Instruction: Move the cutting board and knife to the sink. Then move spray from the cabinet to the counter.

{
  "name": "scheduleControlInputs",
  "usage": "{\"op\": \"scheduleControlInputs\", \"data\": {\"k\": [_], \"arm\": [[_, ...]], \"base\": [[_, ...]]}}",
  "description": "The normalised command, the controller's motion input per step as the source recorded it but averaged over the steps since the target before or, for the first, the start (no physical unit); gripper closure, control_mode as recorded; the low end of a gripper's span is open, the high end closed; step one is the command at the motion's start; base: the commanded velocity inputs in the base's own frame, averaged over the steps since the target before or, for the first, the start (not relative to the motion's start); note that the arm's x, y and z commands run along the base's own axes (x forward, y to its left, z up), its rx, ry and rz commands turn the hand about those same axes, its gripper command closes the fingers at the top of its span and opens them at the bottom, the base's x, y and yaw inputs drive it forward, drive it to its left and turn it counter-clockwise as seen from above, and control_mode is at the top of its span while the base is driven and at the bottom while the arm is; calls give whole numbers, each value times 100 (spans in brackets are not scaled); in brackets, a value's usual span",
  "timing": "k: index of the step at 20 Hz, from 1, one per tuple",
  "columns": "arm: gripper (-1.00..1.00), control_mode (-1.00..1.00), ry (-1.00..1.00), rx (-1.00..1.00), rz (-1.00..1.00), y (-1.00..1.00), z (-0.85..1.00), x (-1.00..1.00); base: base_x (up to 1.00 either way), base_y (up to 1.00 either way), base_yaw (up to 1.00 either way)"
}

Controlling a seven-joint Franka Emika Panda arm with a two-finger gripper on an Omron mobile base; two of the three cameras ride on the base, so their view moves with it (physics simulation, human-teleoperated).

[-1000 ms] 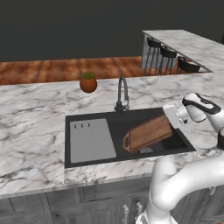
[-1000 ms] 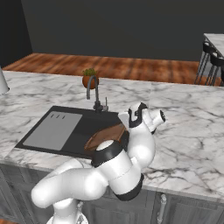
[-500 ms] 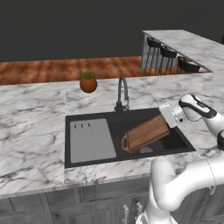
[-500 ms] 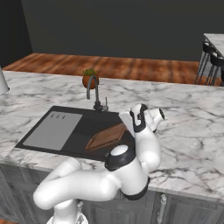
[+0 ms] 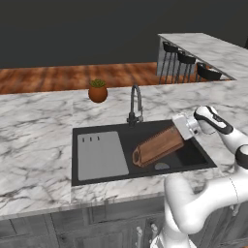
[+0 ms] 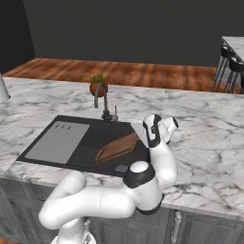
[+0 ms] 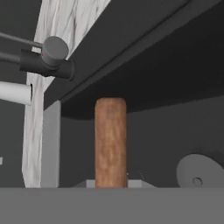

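The fingers (image 5: 180,127) are clenched on the cutting board (image 5: 157,146), which slants into the sink (image 5: 99,172); its long axis drops from them toward eight o'clock in the left base view.

The board (image 5: 157,147) is showing reddish-brown wood grain. The sink (image 5: 97,171) is presenting a black rim with a flat pale grey insert at one side. The counter (image 5: 34,145) is showing white marble with grey veins. The faucet (image 5: 136,103) is appearing dark grey. The pot (image 5: 98,94) is showing terracotta orange under green leaves. The floor (image 5: 58,77) is showing warm brown planks. The stools (image 5: 186,59) are appearing black.
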Motion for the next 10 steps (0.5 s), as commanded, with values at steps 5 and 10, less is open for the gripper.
{"op": "scheduleControlInputs", "data": {"k": [5, 10], "arm": [[100, -100, 3, 0, 2, 1, -19, 32], [100, -100, 3, -3, 3, 4, -29, 25]], "base": [[0, 0, 0], [0, 0, 0]]}}
